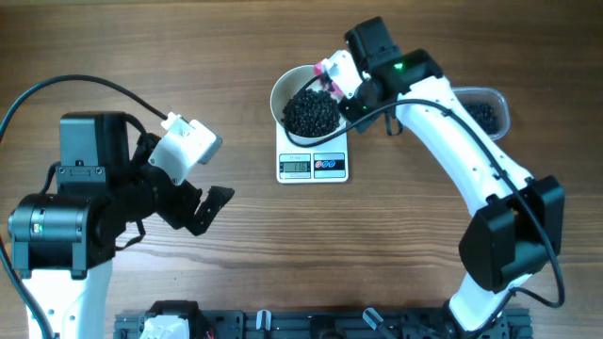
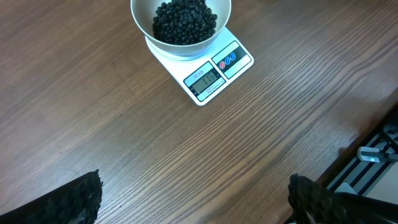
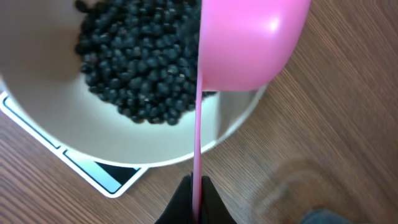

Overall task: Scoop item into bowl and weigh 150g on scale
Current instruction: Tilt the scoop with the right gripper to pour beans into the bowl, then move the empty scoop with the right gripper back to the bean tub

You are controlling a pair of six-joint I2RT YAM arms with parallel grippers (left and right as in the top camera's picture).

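Clamping the thin handle of the pink scoop (image 3: 249, 43) edge-on, the right jaws are pressed together on it, with the scoop's cup turned on its side just over the far right rim of the white bowl (image 3: 124, 149). The bowl stands on the scale (image 1: 313, 166) and holds a heap of black beans (image 3: 137, 68). Many more lie in the clear tub (image 1: 485, 108) beyond the right arm. The left jaws stand wide apart, holding nothing, over bare counter (image 1: 141, 47) well away from the scale.

The step in hand looks like tipping beans in. To do it well, the cup should stay inside the rim so nothing bounces out, and the scoop should not rest on the bowl, since any press would falsify the reading. Near the target weight, a gentle roll of the wrist to trickle beans in suits better than a dump.

The display (image 2: 205, 79) shows dark digits, possibly beginning with 11, though too small to read surely. Beside it are three round buttons (image 2: 227, 59), one red and two blue. No brand name is legible.
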